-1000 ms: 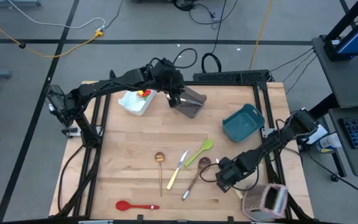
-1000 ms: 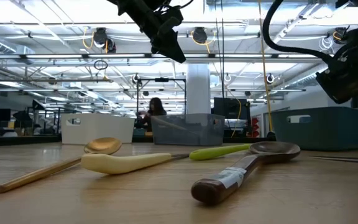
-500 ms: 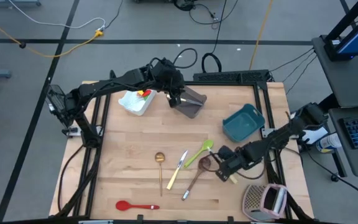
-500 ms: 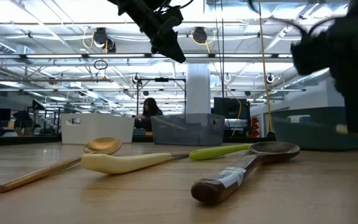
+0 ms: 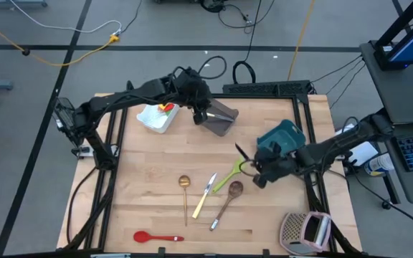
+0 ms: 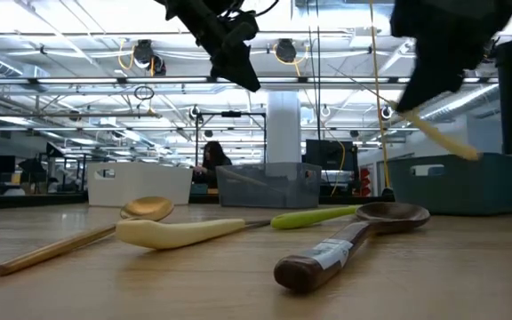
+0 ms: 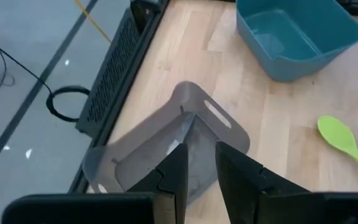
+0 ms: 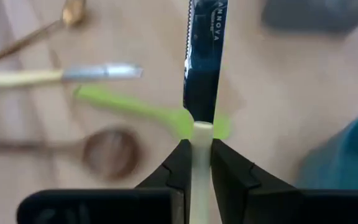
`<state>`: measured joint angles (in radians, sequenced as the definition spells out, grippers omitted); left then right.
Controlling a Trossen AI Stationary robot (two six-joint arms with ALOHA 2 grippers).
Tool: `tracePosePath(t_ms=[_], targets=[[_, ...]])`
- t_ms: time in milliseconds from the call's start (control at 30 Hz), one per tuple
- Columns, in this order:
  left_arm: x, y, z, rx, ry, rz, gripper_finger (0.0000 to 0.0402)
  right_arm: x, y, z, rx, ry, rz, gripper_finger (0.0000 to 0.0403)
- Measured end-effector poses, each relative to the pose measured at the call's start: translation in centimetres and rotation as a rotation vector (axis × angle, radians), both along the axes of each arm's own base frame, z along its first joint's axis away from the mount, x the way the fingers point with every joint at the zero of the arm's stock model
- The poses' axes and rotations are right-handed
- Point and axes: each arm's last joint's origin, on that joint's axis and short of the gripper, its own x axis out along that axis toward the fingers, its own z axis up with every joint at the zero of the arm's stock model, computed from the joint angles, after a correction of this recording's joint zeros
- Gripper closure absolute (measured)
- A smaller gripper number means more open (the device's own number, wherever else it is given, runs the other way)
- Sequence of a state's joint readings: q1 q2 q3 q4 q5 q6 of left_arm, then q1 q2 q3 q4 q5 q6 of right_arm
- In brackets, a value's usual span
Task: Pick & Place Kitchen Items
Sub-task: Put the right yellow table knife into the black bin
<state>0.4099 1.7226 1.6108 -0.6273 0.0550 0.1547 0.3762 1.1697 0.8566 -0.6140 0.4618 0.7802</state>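
Gripping a cream-handled knife (image 8: 202, 74), the right gripper (image 8: 196, 163) hangs near the teal tub (image 5: 284, 137). Left gripper (image 7: 197, 165), narrowly parted and empty, hovers over the grey tub (image 5: 219, 117). Several utensils, like the red spoon (image 5: 156, 237), await.

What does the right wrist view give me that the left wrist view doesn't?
Only the right wrist view: the right claw shut on a cream-handled knife, its serrated blade pointing ahead, with the brown spoon, a second knife and the gold ladle on the table below.

Only the left wrist view: the left claw hanging above the grey tub, which it does not hold.

Both: the lime spoon and the teal tub.
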Motion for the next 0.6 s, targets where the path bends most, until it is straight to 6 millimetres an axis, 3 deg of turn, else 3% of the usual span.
tracePosePath(t_ms=[200,367,600], targets=[[-1.4,-0.1,0.1,-0.075,0.044,-0.025,0.0316,1.2,-2.9,1.4,-0.173,-0.068,0.069,0.0369],[-3.4,-0.7,-0.6,-0.138,0.008,-0.052,0.0316,2.1,-5.8,1.9,-0.208,-0.090,0.101,0.0371],[-8.9,-2.9,-1.3,-0.076,-0.161,-0.004,0.0316,3.0,-9.6,3.0,-0.268,-0.188,0.154,0.0368]])
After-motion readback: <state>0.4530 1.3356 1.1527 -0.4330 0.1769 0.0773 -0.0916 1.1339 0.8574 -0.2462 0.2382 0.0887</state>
